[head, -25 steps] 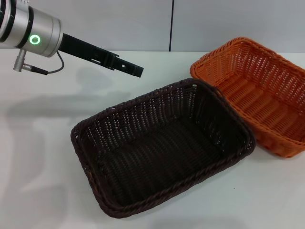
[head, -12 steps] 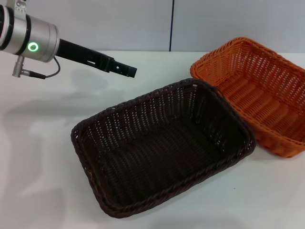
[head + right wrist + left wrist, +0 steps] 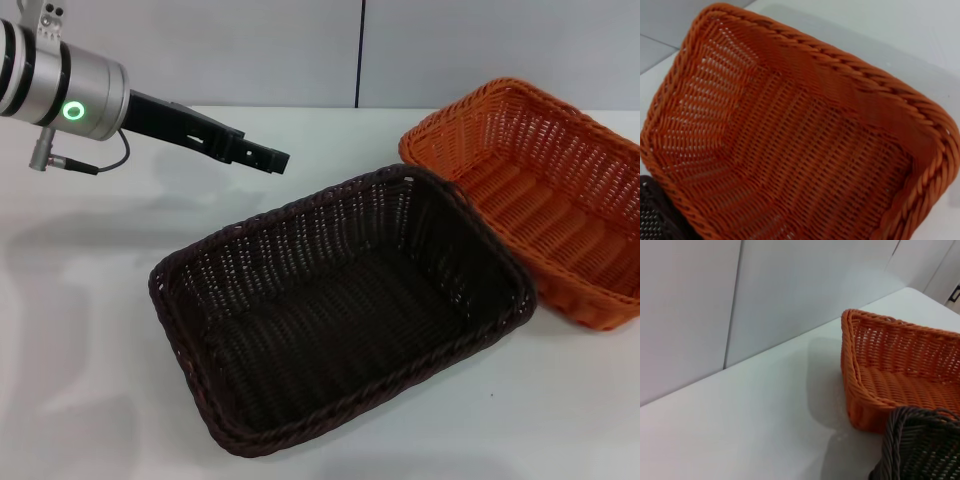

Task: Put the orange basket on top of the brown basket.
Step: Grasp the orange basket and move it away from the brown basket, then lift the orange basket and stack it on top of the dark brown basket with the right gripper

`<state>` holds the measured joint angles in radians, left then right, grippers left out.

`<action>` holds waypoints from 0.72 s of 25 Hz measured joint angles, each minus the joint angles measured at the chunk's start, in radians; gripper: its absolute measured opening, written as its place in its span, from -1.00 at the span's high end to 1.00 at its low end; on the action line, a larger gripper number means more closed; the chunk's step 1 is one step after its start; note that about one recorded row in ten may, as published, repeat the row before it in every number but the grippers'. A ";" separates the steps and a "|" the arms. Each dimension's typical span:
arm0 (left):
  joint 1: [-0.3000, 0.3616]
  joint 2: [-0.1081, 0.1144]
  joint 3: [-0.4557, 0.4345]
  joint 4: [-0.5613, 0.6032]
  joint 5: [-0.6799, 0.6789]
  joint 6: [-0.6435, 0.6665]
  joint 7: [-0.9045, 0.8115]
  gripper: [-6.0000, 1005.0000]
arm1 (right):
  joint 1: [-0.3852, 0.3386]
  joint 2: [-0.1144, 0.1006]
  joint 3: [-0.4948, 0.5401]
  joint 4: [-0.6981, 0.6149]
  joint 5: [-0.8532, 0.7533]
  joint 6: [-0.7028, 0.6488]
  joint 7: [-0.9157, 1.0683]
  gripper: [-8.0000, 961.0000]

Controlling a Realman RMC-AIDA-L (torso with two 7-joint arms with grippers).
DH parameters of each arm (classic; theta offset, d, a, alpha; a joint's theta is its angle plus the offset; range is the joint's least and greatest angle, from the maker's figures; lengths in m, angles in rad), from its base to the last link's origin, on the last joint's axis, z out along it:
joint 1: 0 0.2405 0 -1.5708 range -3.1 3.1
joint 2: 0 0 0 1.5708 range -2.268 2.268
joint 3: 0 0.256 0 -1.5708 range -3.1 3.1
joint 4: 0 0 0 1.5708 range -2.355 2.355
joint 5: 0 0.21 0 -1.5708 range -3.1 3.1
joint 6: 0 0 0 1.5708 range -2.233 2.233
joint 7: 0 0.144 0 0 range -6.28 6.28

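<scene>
Appears to be a robot test room or lab, not a home. Plain white table (image 3: 90,300), bare but for two woven props: orange basket (image 3: 560,200) and brown basket (image 3: 340,310), set side by side and touching at one corner. Backed by flat pale grey wall panels (image 3: 480,50) with one dark vertical seam, undecorated. Left arm (image 3: 70,85) held above the table's far left, metal-sleeved, with a lit green ring and an exposed cable plug. No furnishings, tools or household goods visible
</scene>
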<state>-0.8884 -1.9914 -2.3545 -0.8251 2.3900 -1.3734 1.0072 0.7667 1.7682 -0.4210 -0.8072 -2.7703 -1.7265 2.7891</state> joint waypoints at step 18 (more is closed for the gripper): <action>-0.006 0.008 0.012 0.033 0.004 0.004 0.008 -0.72 | -0.022 0.037 -0.010 0.158 0.081 0.239 -0.053 -0.21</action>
<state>-0.8941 -1.9831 -2.3421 -0.7924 2.3937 -1.3694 1.0152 0.7447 1.8052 -0.4308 -0.6491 -2.6892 -1.4875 2.7358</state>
